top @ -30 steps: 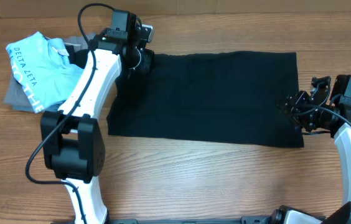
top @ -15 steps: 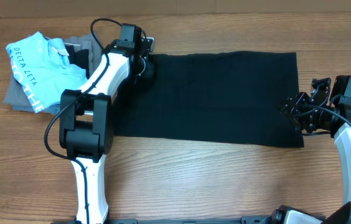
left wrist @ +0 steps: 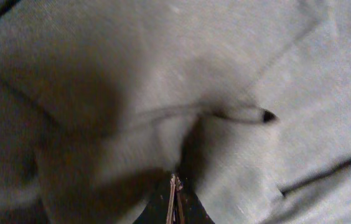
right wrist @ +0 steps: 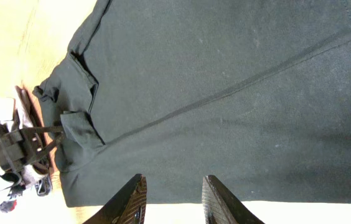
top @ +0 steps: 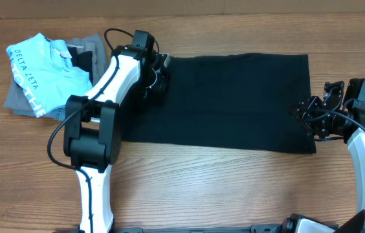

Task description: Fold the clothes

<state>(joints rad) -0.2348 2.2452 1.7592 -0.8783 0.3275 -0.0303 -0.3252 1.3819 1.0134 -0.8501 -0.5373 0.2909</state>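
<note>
The clothes (top: 234, 97) are one black cloth spread flat across the middle of the table. My left gripper (top: 158, 81) is on its upper left corner, shut on a pinched-up ridge of the cloth (left wrist: 256, 62). In the left wrist view the fingertips (left wrist: 175, 186) press together with fabric bunched toward them. At the cloth's right edge my right gripper (top: 304, 113) is open. Its two fingers (right wrist: 132, 199) hover over the hem of the cloth (right wrist: 225, 74) with nothing between them.
A light blue shirt (top: 40, 71) with white lettering lies at the far left on grey folded garments (top: 17, 100). The left arm (top: 92, 123) reaches up along the cloth's left side. Bare wooden table (top: 202, 188) shows in front.
My left gripper has moved a little right, toward the front and down onto the cloth's upper left corner, and closed on it. The right arm has not moved.
</note>
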